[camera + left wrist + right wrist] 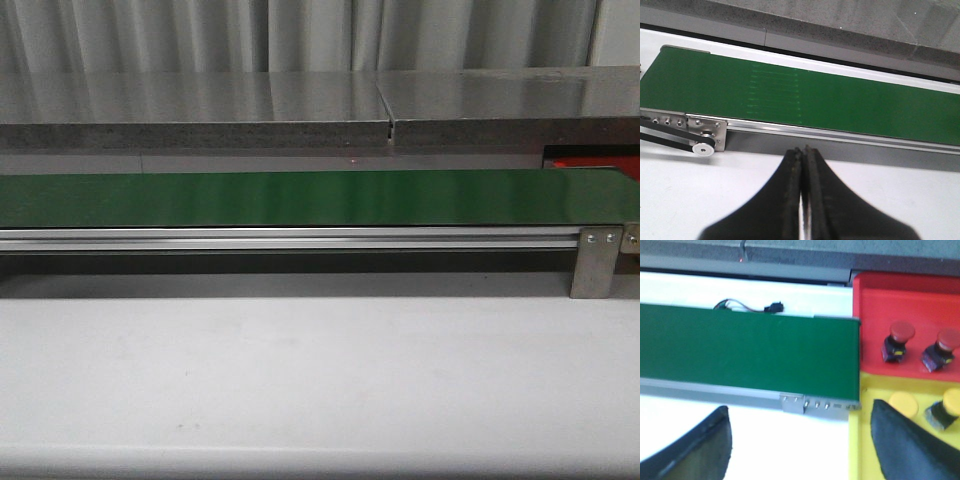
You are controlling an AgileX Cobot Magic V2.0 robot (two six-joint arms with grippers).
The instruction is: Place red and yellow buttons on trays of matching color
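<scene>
The green belt [300, 198] lies bare in every view — nothing on it to pick. In the right wrist view the red tray [875, 300] holds two red buttons [900, 340] [940, 349], and the yellow tray [860, 440] just beside it holds two yellow buttons [903, 404] [946, 410], one partly hidden by a finger. The right gripper [800, 450] has its jaws spread wide and holds nothing; the left gripper [802, 165] has its fingers pressed together, empty, facing the belt across the white table [300, 380]. Sorting looks well along, perhaps done — the right arm is moving, the left one waiting. Any next move calls for a fresh button on the belt, then the left jaws opening first.
</scene>
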